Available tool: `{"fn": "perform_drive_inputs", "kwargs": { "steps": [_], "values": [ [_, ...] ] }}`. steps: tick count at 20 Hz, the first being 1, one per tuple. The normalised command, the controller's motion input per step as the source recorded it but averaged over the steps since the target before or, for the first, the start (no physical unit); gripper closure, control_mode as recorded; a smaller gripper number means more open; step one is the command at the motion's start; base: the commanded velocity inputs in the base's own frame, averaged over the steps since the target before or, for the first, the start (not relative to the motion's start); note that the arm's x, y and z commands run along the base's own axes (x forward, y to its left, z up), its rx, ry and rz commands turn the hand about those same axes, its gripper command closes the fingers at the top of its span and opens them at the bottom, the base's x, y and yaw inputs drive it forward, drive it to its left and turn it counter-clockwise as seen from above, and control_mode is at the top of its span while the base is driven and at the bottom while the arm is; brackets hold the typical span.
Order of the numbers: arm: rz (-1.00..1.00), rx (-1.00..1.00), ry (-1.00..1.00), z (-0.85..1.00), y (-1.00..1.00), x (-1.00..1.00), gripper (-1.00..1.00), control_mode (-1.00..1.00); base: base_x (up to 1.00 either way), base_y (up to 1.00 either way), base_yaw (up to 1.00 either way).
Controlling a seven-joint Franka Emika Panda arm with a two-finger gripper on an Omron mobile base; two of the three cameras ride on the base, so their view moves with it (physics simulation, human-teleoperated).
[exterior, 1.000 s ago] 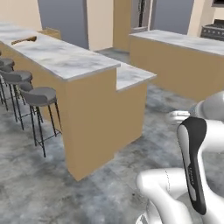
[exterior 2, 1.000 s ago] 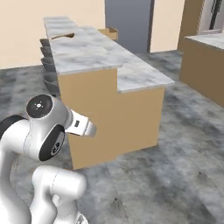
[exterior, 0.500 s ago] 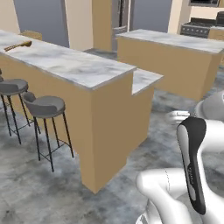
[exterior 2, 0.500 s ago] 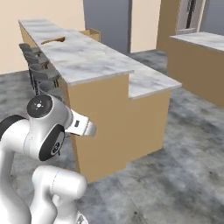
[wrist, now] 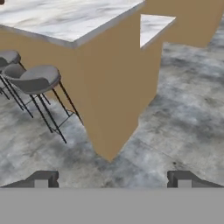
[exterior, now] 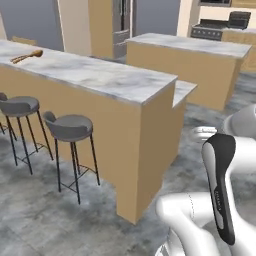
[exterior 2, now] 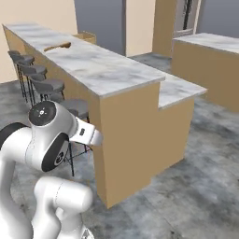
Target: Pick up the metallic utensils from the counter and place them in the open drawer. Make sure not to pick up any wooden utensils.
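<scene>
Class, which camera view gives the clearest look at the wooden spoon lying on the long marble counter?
The left base view: the wooden spoon shows bowl and handle on the counter. The right base view shows it as a small brown streak; the hand view catches a brown corner at its top edge.

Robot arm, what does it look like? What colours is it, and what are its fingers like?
The arm is glossy white, made of fat rounded segments. One joint has a round grey cap with a dark ring, and a long black strip runs down one link. The gripper has two small, dark grey, blocky fingertips. No cables show.
</scene>
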Motion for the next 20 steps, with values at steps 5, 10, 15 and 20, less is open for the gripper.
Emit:
{"fn": "perform_drive_inputs", "kwargs": {
  "steps": [5, 10, 15, 20],
  "values": [
    [0.0, 0.0, 0.0, 0.0, 0.0, 0.0, -1.0, 1.0, 0.0, 1.0, -0.24],
    [0.0, 0.0, 0.0, 0.0, 0.0, 0.0, -1.0, 1.0, 0.14, 1.0, -0.25],
    [0.0, 0.0, 0.0, 0.0, 0.0, 0.0, -1.0, 1.0, 0.36, 1.0, -0.28],
    [0.0, 0.0, 0.0, 0.0, 0.0, 0.0, -1.0, 1.0, 0.42, 1.0, -0.29]
  ]
}}
